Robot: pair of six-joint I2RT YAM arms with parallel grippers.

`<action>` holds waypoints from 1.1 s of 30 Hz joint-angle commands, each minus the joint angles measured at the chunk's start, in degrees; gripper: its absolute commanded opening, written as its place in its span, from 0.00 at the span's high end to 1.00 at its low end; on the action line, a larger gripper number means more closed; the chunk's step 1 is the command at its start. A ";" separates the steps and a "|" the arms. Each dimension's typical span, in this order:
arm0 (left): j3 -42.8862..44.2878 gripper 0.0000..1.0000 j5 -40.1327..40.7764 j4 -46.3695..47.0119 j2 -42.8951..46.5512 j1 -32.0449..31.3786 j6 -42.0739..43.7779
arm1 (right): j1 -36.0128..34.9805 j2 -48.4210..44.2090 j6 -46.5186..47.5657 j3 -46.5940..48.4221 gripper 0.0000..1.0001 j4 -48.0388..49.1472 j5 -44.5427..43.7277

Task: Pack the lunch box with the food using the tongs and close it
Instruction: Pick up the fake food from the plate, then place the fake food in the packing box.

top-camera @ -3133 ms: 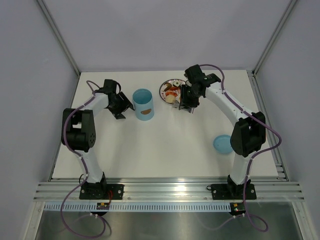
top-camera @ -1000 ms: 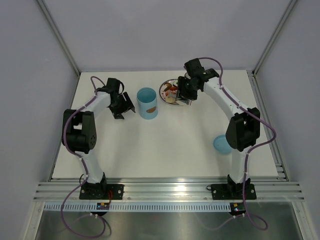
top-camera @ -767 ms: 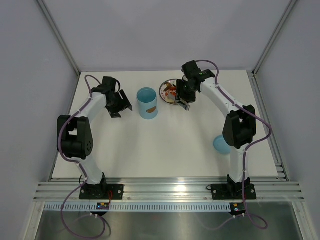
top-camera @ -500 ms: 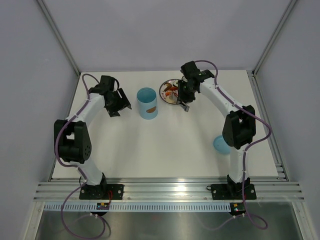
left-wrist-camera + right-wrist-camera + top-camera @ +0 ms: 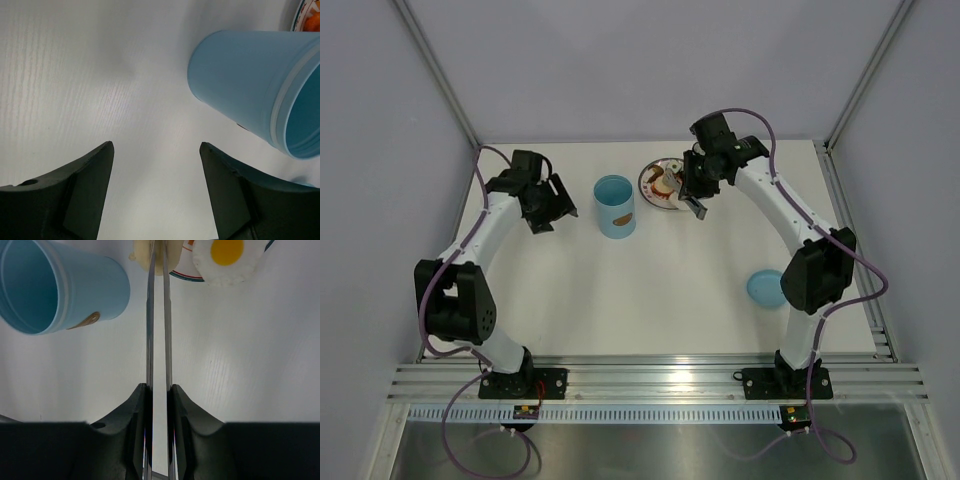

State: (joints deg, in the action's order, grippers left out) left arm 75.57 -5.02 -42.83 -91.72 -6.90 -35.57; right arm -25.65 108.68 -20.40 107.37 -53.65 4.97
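Observation:
The light-blue lunch box stands upright and open left of the red-rimmed plate. My right gripper is shut on the silver tongs. Their two arms are squeezed nearly parallel, and the tips pinch a cream-coloured food piece at the plate's edge. A fried egg lies just right of the tips. The lunch box shows its empty inside to their left. My left gripper hangs open and empty left of the lunch box, apart from it.
The round blue lid lies flat on the white table near the right arm's elbow. More food pieces sit on the plate. Metal frame rails run along the table's left and right edges.
The right gripper has squeezed the tongs shut on the pale food piece and risen slightly. The left arm has drawn back to the left, away from the lunch box.

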 commanded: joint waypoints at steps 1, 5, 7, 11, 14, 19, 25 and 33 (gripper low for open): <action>-0.34 0.26 2.12 -0.24 4.35 0.48 1.03 | -1.94 -6.11 0.28 3.36 0.85 -1.28 -1.63; -0.77 0.25 2.11 -0.59 6.02 1.44 0.77 | -5.97 -7.17 0.28 9.07 0.85 -2.95 -3.30; -1.04 0.25 1.94 -0.68 6.82 2.23 0.68 | -7.65 -6.65 0.45 11.96 0.85 -3.48 -3.74; -1.83 0.25 1.68 -0.77 8.57 3.29 0.68 | -12.57 -5.15 0.54 15.41 0.84 -4.45 -4.71; -2.79 0.25 1.24 -0.59 9.10 3.73 0.59 | -14.25 -3.48 0.63 16.38 0.84 -4.45 -4.53; -4.11 0.25 0.88 -0.15 10.25 3.91 0.68 | -15.83 -1.46 0.19 14.63 0.82 -3.92 -4.53; -5.69 0.25 0.53 0.46 9.98 4.26 0.59 | -16.01 -0.84 0.28 11.73 0.78 -2.69 -4.27; -6.23 0.25 0.27 1.17 9.81 4.17 0.50 | -16.01 0.74 0.72 11.63 0.68 -2.60 -3.30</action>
State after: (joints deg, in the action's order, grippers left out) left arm 69.56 -4.29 -43.77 -83.61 -2.98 -35.55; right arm -41.28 109.06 -20.36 118.37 -57.39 1.10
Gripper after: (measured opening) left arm 0.747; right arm 0.319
